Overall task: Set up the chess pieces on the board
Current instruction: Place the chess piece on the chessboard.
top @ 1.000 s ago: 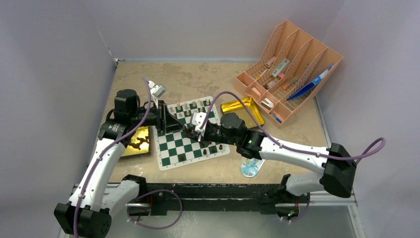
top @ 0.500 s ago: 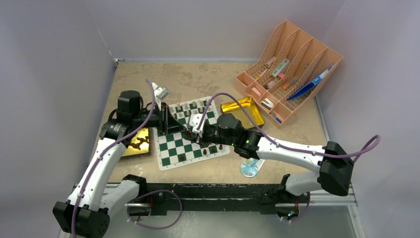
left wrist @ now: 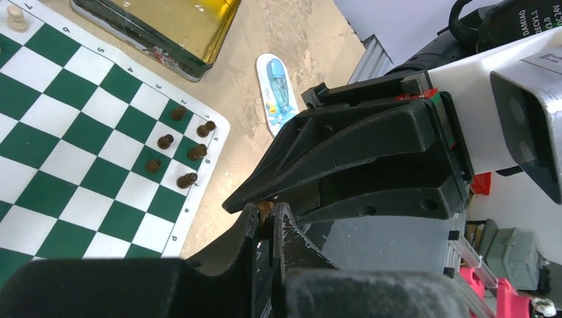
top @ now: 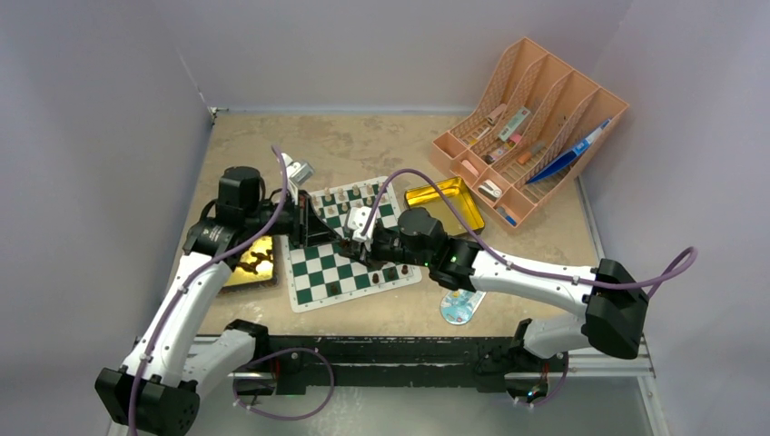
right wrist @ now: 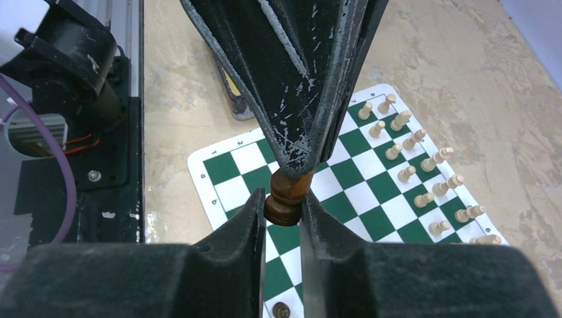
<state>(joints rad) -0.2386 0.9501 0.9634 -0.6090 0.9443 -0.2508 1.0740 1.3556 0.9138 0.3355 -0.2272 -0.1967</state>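
Both grippers meet above the green and white board (top: 320,272). My left gripper (left wrist: 265,215) is shut on the top of a dark brown chess piece (right wrist: 286,192). My right gripper (right wrist: 283,202) is opening around the same piece's base, its fingers (right wrist: 248,218) on either side. In the top view the two grippers (top: 343,236) touch tip to tip and hide the piece. Cream pieces (right wrist: 411,159) stand in the board's far rows. Several dark pieces (left wrist: 179,152) stand at its near right corner.
A gold tin (top: 250,259) holding dark pieces lies left of the board. A second gold tin (top: 445,202) lies to its right. An orange rack (top: 531,127) stands at the back right. A blue-white oval item (top: 459,307) lies by the near edge.
My right arm has dipped slightly, its gripper still at the left gripper's tip. The left arm has shifted slightly. Over the last half second the left gripper closed and the right one began to open.
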